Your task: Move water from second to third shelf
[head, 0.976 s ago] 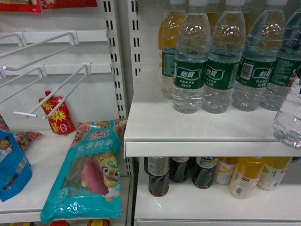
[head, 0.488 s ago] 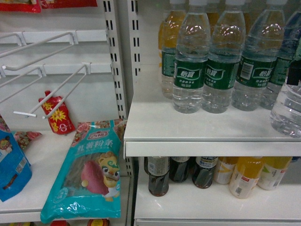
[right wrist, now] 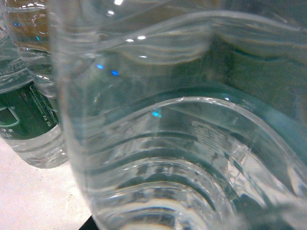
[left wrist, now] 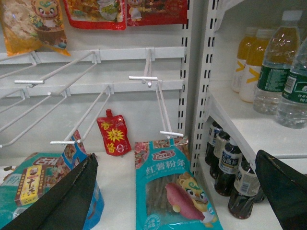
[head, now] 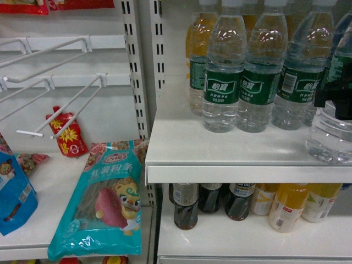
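Your head view is evenly lit from above, soft and slightly grainy. White glare spots sit on the shoulders of the standing water bottles; below the shelf carrying them, the dark bottles lie in shadow. Right wrist view: the held water fills the lens, blurred, with small blue and white glints. Left wrist view is bright and sharp.
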Controlling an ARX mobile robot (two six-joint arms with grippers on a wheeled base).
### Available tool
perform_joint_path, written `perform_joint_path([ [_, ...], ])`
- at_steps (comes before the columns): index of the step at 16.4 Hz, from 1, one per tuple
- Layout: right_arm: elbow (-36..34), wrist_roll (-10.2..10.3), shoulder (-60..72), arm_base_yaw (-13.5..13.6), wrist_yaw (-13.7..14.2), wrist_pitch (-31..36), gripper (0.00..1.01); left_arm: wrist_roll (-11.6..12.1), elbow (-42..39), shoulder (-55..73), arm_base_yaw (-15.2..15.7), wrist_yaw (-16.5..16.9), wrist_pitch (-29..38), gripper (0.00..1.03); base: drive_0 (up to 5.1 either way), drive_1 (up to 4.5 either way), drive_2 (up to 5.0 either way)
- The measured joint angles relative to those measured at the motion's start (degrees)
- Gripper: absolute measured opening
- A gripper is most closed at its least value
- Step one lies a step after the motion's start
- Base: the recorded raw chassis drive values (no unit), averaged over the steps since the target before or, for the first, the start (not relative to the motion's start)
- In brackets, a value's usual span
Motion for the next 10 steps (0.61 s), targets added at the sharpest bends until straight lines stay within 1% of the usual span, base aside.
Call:
perform_joint_path([
  [1, 1.9, 0.1, 1.8, 0.1, 0.5, 0.4, 0.40, 0.0, 0.0, 0.0, 0.0, 0.0, 0.0, 0.98, 0.0, 0.00, 0.0],
  [2, 3.4, 1.4, 3.5, 0.0, 1.2, -0.1, 0.40, 0.0, 0.0, 0.0, 0.0, 0.0, 0.0, 0.98, 0.0, 0.00, 0.0],
  [3, 3.8, 2.3, 4.9, 0.0, 2.0, -0.5, 0.40, 0.0, 0.0, 0.0, 0.0, 0.0, 0.0, 0.98, 0.0, 0.00, 0.0],
  [6, 5.2, 4.2, 5.9, 0.4, 2.5, -0.5, 0.40, 0.0, 0.0, 0.0, 0.0, 0.0, 0.0, 0.98, 0.0, 0.00, 0.0],
  [9, 6.4, 5.9, 6.9, 0.7, 3.0, -0.8, 0.40, 0.0, 0.0, 0.0, 0.0, 0.0, 0.0, 0.98, 0.0, 0.00, 0.0],
  [10, 6.5, 6.1, 7.3, 0.9, 3.0, -0.8, 0.40, 0.0, 0.0, 0.0, 0.0, 0.0, 0.0, 0.98, 0.0, 0.00, 0.0],
])
